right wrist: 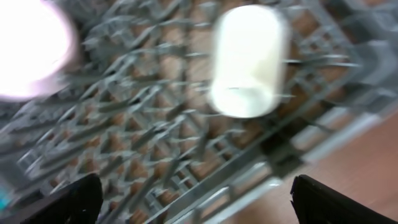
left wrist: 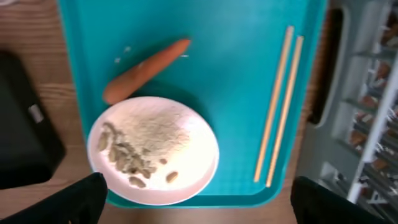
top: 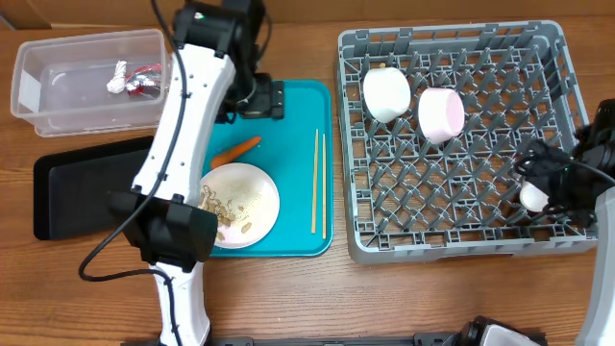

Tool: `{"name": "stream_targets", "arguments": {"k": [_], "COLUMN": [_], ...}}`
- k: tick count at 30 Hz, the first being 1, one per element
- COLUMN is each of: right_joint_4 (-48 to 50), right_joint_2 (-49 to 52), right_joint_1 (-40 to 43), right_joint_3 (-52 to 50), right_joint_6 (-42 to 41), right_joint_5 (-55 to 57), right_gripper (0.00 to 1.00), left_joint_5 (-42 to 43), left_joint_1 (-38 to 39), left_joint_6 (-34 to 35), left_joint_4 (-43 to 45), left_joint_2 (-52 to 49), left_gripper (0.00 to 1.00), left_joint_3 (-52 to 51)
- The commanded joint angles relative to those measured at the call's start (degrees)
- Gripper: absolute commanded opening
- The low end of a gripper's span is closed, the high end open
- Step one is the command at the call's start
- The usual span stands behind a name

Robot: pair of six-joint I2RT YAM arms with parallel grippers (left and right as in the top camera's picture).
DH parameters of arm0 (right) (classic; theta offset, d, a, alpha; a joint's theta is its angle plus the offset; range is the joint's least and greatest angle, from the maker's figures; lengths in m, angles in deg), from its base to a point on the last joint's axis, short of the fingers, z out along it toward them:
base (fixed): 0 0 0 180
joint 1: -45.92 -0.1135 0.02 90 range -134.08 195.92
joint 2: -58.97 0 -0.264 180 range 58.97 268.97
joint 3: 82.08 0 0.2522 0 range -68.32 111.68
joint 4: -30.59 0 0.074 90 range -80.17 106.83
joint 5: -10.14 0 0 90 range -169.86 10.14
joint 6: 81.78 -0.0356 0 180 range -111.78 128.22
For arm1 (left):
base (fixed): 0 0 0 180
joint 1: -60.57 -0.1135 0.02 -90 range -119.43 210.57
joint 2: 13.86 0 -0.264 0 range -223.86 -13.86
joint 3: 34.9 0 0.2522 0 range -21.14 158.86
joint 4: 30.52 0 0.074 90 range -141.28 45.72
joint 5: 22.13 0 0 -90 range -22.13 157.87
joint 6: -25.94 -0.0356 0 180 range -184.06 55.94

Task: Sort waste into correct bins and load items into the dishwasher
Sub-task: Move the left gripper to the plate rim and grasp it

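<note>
**Desk:** The left gripper is being held wide open and empty, low in the frame over the teal tray. The right gripper is likewise being held open above the grey rack.

**Editor:** And the carrot?

**Desk:** It is being shown lying upper left of centre, just beside the plate. It is being judged light, stiff and prone to rolling; its thicker middle is being favoured for a grip.
</note>
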Motion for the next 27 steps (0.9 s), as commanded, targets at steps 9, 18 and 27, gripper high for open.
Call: {"name": "stream_targets", "arguments": {"k": [9, 18, 27], "right_joint_4": [0.07, 0.11, 0.28], "right_joint_2": [-0.57, -0.57, -0.57], "right_joint_1": [-0.04, -0.04, -0.04], "right_joint_3": [0.5, 0.5, 0.5], "right_joint_6": [5.81, 5.64, 5.64], "right_joint_5": [-9.33, -9.33, -9.31], "right_gripper": [1.0, 1.0, 1.0], "left_joint_5": [-2.23, -1.2, 2.25], "left_joint_1": [-1.03, 1.14, 8.79], "left_joint_6": [3.08, 6.93, 14.4], "left_joint_4": [-0.17, 11.98, 27.8], "left_joint_2": [11.87, 20.46, 17.14], "left_gripper": [0.94, 0.94, 0.75], "left_joint_3": [-10.54, -31.61, -48.06]}}
